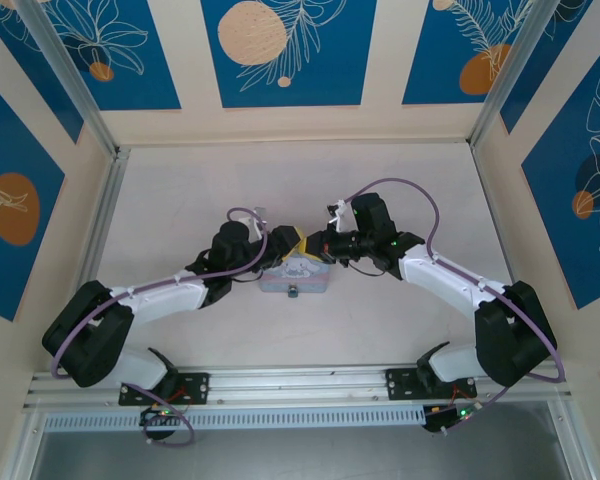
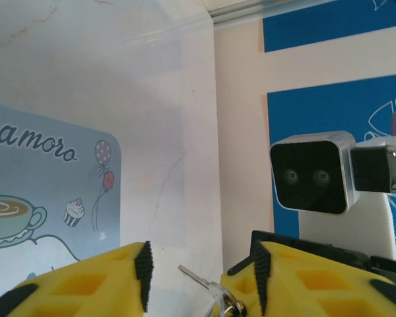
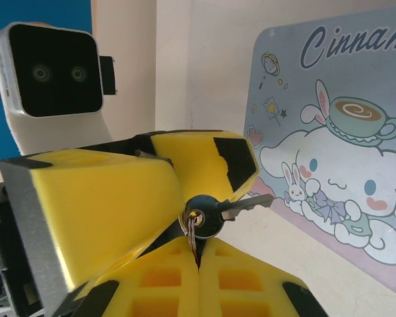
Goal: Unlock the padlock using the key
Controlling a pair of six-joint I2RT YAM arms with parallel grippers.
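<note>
Your right gripper [image 3: 198, 259] is clamped shut on the key [image 3: 211, 212]; your left gripper [image 2: 201, 267] stands partly open, key between its fingers.

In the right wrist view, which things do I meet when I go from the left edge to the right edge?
wrist camera of the left arm → key → tin box
</note>
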